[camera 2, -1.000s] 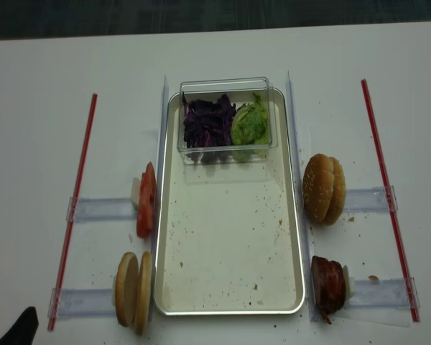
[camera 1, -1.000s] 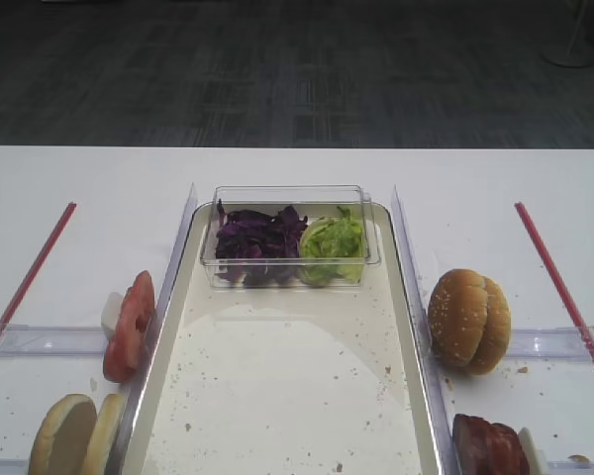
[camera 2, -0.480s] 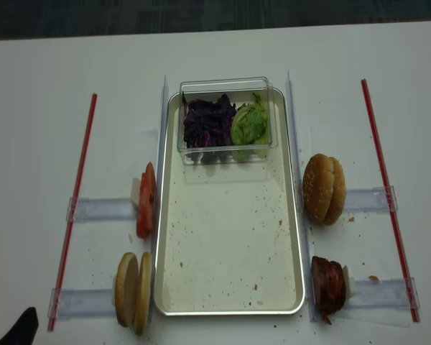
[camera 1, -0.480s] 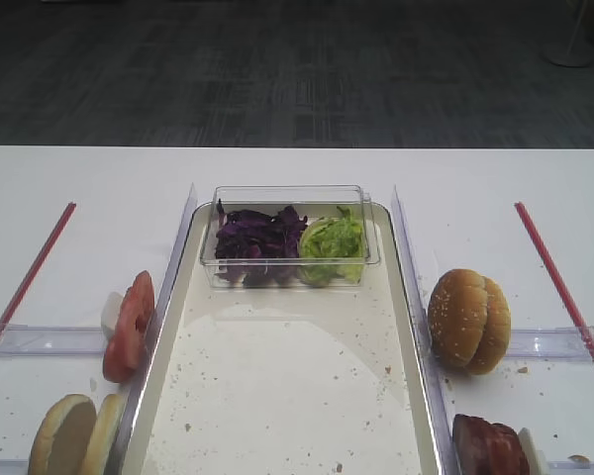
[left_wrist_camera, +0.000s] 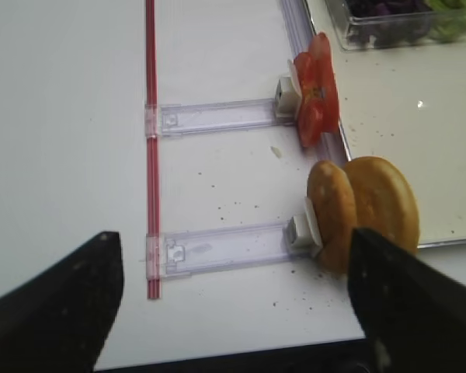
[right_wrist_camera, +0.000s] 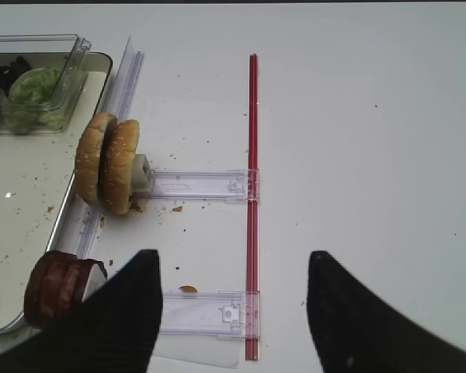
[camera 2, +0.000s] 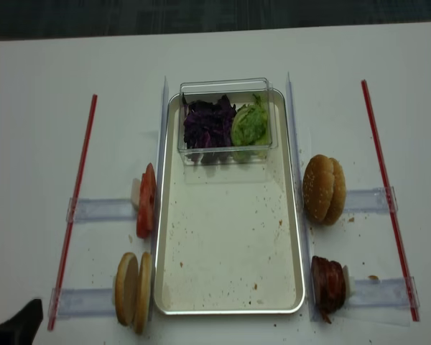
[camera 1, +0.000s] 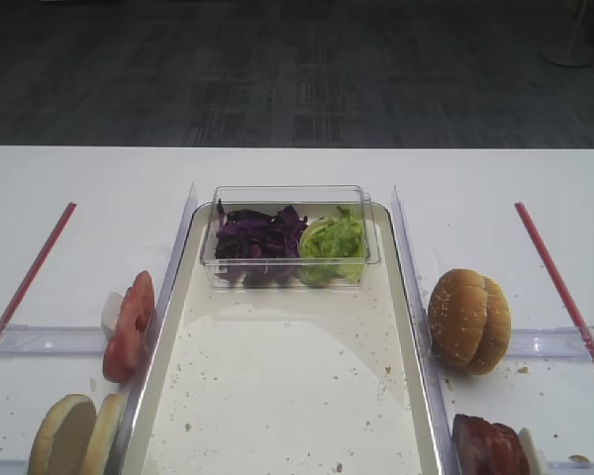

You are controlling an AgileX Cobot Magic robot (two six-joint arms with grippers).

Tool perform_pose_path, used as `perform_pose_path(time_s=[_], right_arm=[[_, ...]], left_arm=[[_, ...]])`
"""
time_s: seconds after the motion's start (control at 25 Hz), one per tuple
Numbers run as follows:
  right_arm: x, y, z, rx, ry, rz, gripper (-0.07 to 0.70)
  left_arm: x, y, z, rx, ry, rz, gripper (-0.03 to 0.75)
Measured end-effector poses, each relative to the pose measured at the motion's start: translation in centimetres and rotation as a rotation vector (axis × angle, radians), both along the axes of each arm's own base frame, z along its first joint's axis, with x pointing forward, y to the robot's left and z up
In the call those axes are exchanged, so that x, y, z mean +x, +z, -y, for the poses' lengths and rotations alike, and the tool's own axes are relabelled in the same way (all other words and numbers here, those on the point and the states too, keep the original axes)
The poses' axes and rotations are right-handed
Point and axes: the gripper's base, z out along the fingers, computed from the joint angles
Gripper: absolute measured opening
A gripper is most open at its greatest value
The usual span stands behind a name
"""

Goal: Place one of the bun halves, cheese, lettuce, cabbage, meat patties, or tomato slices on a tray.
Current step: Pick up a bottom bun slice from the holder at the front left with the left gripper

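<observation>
1. The left gripper (left_wrist_camera: pixel 233 303) hangs high over the tabletop (camera 2: pixel 36 129) with its fingers spread wide and nothing between them.
2. A red strip (left_wrist_camera: pixel 150 148) and two clear holders (left_wrist_camera: pixel 217 247) lie ahead of it.
3. Ahead and to its right, the bun halves (left_wrist_camera: pixel 365 210) stand on edge against the tray (camera 2: pixel 230 310); the tomato slices (left_wrist_camera: pixel 314 89) stand beyond them.
4. In the clear box (camera 2: pixel 226 118) at the tray's far end sit the cabbage (camera 2: pixel 207 122) and the lettuce (camera 2: pixel 249 123).
5. The right gripper (right_wrist_camera: pixel 233 311) is released and holds nothing.
6. Ahead and to its left are the meat patties (right_wrist_camera: pixel 58 287) and the sesame buns (right_wrist_camera: pixel 109 162); a second red strip (right_wrist_camera: pixel 252 194) runs straight ahead.
7. The white tabletop is crumb-speckled; dark carpet (camera 1: pixel 297 69) lies beyond.
</observation>
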Motion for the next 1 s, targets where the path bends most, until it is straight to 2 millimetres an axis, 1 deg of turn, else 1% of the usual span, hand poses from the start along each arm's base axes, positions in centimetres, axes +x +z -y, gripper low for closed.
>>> perform_pose_path(time_s=[0.24,0.4,0.44,0.48,0.52,0.68,1.0], right_arm=[[0.0,0.0,0.0,0.0,0.0,0.0,0.445],[0.0,0.0,0.0,0.0,0.0,0.0,0.445],[0.0,0.0,0.0,0.0,0.0,0.0,0.445],[0.0,0.0,0.0,0.0,0.0,0.0,0.445],[0.0,0.0,0.0,0.0,0.0,0.0,0.445],[0.0,0.0,0.0,0.0,0.0,0.0,0.445],[0.0,0.0,0.0,0.0,0.0,0.0,0.445]], left_arm=[[2.3,2.4,0.2,-0.031,-0.022,-0.135,0.545],[4.5,3.0,0.4,-0.057,-0.031,-0.226,0.545],[5.8,3.0,0.4,-0.065,-0.032,-0.281,0.545],[6.3,3.0,0.4,-0.067,-0.032,-0.305,0.545],[6.3,3.0,0.4,-0.067,-0.032,-0.305,0.545],[8.8,2.3,0.4,-0.086,-0.033,-0.419,0.545],[13.2,-0.7,0.3,-0.088,-0.042,-0.655,0.545]])
